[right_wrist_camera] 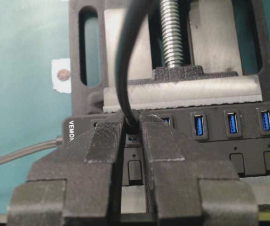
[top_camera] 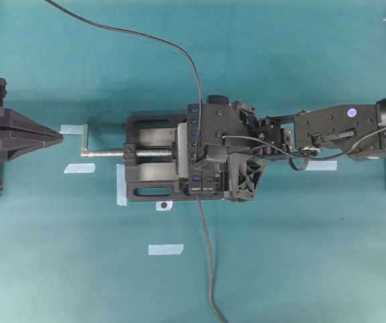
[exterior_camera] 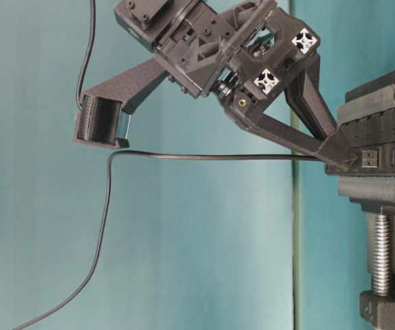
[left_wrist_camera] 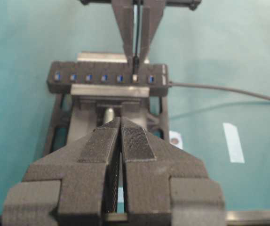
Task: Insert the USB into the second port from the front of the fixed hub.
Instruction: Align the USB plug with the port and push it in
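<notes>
Right wrist view: my right gripper [right_wrist_camera: 133, 136] has its fingers [right_wrist_camera: 165, 141] pinched on the USB [right_wrist_camera: 131, 128], black cable [right_wrist_camera: 125, 61] running up out of the grip. Plug tip sits at the fixed hub [right_wrist_camera: 248, 141], on the second port from the end near the label; seating depth I cannot tell. Hub is clamped in the black vise [top_camera: 152, 161] on the teal tabletop [top_camera: 300, 256]. Left wrist view: left gripper [left_wrist_camera: 121, 141] fingers closed together, holding nothing, parked well apart from the vise, pointing at it. Blue tape strips [top_camera: 165, 249] on the tabletop.
</notes>
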Motion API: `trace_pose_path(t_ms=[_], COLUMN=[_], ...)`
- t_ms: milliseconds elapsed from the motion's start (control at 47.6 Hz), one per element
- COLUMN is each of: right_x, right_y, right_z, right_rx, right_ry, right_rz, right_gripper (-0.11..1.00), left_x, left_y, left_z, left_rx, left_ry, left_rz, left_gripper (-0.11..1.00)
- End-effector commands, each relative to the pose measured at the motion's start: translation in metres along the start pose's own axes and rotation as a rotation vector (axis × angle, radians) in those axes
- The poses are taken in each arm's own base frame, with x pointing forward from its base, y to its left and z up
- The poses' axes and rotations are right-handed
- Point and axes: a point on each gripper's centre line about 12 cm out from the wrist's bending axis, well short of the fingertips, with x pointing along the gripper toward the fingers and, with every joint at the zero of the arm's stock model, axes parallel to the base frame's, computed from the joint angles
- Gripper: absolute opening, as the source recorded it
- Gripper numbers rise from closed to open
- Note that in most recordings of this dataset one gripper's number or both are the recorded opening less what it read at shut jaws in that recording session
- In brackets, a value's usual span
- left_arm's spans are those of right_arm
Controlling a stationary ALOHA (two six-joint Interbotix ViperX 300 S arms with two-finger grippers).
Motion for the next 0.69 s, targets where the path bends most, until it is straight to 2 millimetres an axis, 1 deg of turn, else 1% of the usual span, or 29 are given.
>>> trace_pose_path(t_ms=[0, 147, 673], right_x=[-0.0036, -0.0037, 0.0000], right_y=[0.0035, 0.0039, 0.0034], right_z=[0.0059, 0.0027, 0.0043], right_rx=[0.004, -0.004, -0.007], right_ry=[-0.012, 0.019, 0.016], right_rz=[0.007, 0.006, 0.004], right_gripper=[0.09, 0.09, 0.09], left_x=[0.0006, 0.0006, 0.0002], left_y=[0.0002, 0.0002, 0.0002], left_z=[0.0044, 0.0036, 0.0033], left_rx=[0.001, 0.003, 0.001], left_ry=[-0.015, -0.012, -0.025], left_rz=[0.001, 0.001, 0.001], left_gripper=[0.01, 0.01, 0.01])
